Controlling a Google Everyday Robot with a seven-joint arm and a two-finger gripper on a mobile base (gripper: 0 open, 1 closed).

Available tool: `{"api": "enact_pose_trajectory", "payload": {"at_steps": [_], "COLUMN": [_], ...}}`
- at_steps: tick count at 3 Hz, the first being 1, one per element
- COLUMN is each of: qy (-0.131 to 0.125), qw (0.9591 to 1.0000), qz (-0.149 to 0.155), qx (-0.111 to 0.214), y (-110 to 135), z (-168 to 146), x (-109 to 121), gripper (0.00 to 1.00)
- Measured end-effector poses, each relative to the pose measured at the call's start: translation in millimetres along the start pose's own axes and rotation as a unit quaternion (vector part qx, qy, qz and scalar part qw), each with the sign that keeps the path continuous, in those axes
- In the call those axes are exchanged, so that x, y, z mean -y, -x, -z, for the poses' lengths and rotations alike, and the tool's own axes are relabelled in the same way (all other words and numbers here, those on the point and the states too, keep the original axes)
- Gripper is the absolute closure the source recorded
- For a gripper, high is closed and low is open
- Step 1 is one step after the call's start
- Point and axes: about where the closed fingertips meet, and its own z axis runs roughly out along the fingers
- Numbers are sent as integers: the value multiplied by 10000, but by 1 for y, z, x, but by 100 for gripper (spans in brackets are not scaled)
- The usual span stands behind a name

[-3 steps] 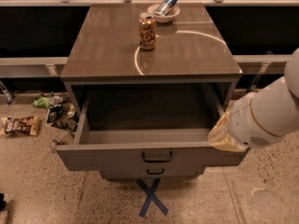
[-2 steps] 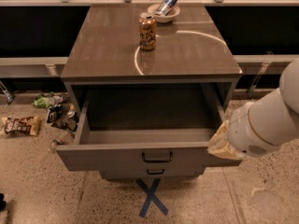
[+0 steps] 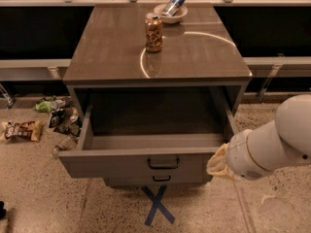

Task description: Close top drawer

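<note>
The top drawer (image 3: 131, 165) of the grey-brown cabinet stands pulled far out, and its inside shows empty. Its small black loop handle (image 3: 163, 163) is at the centre of the flat front. My white arm (image 3: 272, 142) comes in from the right. My gripper's tan fingers are at the end of the arm's white wrist, right by the drawer front's right end.
On the cabinet top (image 3: 107, 52) stand a soda can (image 3: 153, 32) and a bowl (image 3: 170, 13) with a blue can lying in it. A lower drawer front with its handle (image 3: 162, 178) shows below. Snack wrappers (image 3: 22, 129) and litter (image 3: 60, 118) lie on the floor at the left. A blue tape cross (image 3: 157, 205) marks the floor in front.
My arm has moved down and a little left, from beside the drawer's right wall to its front right corner. The drawer stays open the same amount.
</note>
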Motion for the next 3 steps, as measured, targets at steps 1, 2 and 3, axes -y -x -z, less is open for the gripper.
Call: {"api": "enact_pose_trajectory", "payload": {"at_steps": [1,2,3], "qy": [-133,-549,-1022], "qw": [9996,9971,9921], "qz": [221,516,714], "qx": [89,95,124], "y": [-10,-21,-22], "z": [-23,-42,-58], "x": [0,11,26], "gripper": [100,100,100]}}
